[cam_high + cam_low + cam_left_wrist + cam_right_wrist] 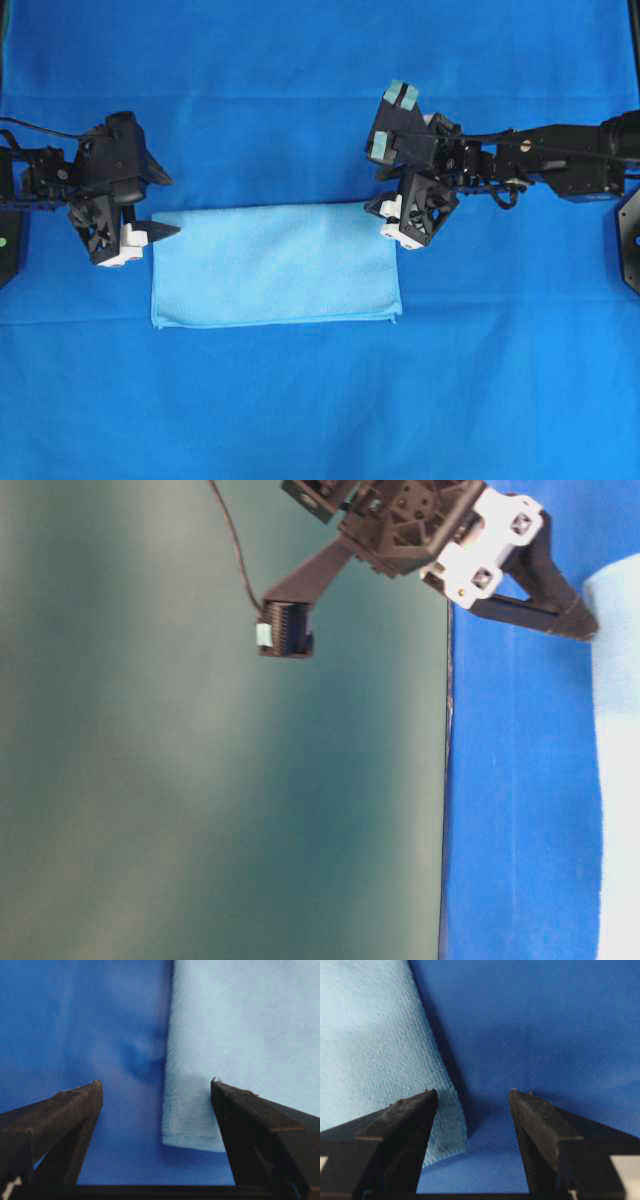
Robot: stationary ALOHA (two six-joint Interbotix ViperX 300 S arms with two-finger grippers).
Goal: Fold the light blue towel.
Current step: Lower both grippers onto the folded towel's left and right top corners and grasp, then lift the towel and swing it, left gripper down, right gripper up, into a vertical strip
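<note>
The light blue towel (275, 265) lies flat as a wide rectangle on the sheet, with a doubled hem along its near edge. My left gripper (173, 207) hangs open over the towel's far left corner. In the left wrist view that corner (192, 1125) lies between the fingers of the left gripper (155, 1081), untouched. My right gripper (380, 208) stands open over the far right corner. The right wrist view shows this corner (447, 1135) beside the left finger of the right gripper (472, 1091). At table level the right gripper (585, 628) hovers at the towel's edge (618, 780).
A large royal-blue sheet (300, 410) covers the whole table. Black arm mounts sit at the left edge (10, 245) and the right edge (628, 240). A black cable (235, 550) hangs behind the right arm.
</note>
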